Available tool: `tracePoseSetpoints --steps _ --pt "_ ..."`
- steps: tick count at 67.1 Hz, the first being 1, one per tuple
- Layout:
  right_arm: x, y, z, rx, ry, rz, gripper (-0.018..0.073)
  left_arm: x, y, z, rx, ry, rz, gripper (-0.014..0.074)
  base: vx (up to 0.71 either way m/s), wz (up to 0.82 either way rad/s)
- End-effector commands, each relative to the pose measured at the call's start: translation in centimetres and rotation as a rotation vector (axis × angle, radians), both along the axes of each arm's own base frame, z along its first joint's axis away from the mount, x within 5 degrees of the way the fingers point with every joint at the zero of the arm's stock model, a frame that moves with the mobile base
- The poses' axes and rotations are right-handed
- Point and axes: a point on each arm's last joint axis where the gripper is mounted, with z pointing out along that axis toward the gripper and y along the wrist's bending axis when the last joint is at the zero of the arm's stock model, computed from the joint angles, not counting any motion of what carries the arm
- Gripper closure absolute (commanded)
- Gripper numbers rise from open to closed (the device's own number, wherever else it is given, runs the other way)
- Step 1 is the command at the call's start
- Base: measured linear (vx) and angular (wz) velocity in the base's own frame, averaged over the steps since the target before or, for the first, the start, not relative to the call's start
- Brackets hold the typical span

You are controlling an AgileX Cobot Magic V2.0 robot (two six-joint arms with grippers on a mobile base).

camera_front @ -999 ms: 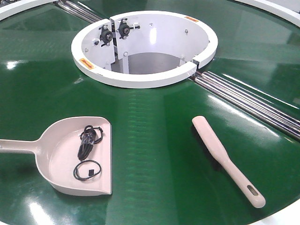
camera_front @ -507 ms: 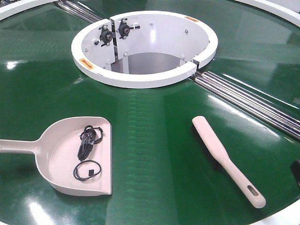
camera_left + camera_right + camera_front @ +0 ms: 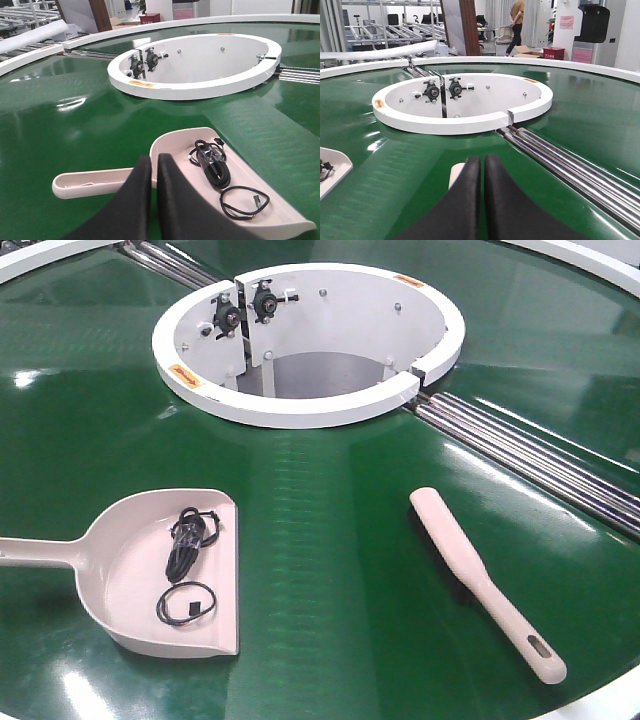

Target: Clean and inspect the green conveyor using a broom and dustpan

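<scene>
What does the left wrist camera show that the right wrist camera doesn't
Only the left wrist view shows the whole dustpan with the black cables in it, and the shut left gripper above its handle. Only the right wrist view shows the shut right gripper over the broom tip, the silver rails up close, and a person far behind. Both show the green conveyor and the white ring hub.

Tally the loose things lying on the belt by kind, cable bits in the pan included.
Dustpan: 1
Broom: 1
Black cable bundle in the dustpan: 1
Black cable loop in the dustpan: 1
Total: 4
</scene>
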Motion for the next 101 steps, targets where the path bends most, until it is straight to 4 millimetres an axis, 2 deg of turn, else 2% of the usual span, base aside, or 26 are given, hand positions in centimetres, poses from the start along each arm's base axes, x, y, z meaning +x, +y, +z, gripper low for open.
tracePoseSetpoints --steps 1,31,37,43,49,54,61,79,101 --pt "0.0 -0.2 1.6 0.019 -0.091 -0.018 0.0568 0.1 -0.2 1.4 -0.017 -0.073 -0.018 0.0603 0.00 0.00" --pt "0.0 -0.2 1.5 0.017 -0.090 -0.018 0.0569 0.1 -0.2 1.4 -0.017 -0.072 -0.017 0.0603 0.00 0.00" --pt "0.0 -0.2 1.5 0.017 -0.090 -0.018 0.0569 0.1 -0.2 0.9 -0.016 -0.062 -0.017 0.0603 0.00 0.00" --pt "0.0 -0.2 1.5 0.017 -0.090 -0.018 0.0569 -0.2 -0.1 -0.3 -0.025 -0.065 -0.018 0.0603 0.00 0.00" --pt "0.0 -0.2 1.5 0.017 -0.090 -0.018 0.0569 -0.5 -0.1 -2.7 -0.040 -0.078 -0.025 0.0603 0.00 0.00" --pt "0.0 -0.2 1.5 0.017 -0.089 -0.018 0.0569 -0.1 -0.4 -4.7 -0.055 -0.056 -0.038 0.0603 0.00 0.00" --pt "0.0 -0.2 1.5 0.017 -0.089 -0.018 0.0569 0.1 -0.6 -6.2 -0.131 -0.048 -0.052 0.0603 0.00 0.00" --pt "0.0 -0.2 1.5 0.017 -0.089 -0.018 0.0569 0.1 -0.8 -5.4 -0.134 -0.133 -0.074 0.0603 0.00 0.00" --pt "0.0 -0.2 1.5 0.017 -0.089 -0.018 0.0569 0.1 -0.8 -5.4 -0.143 -0.135 -0.080 0.0603 0.00 0.00"
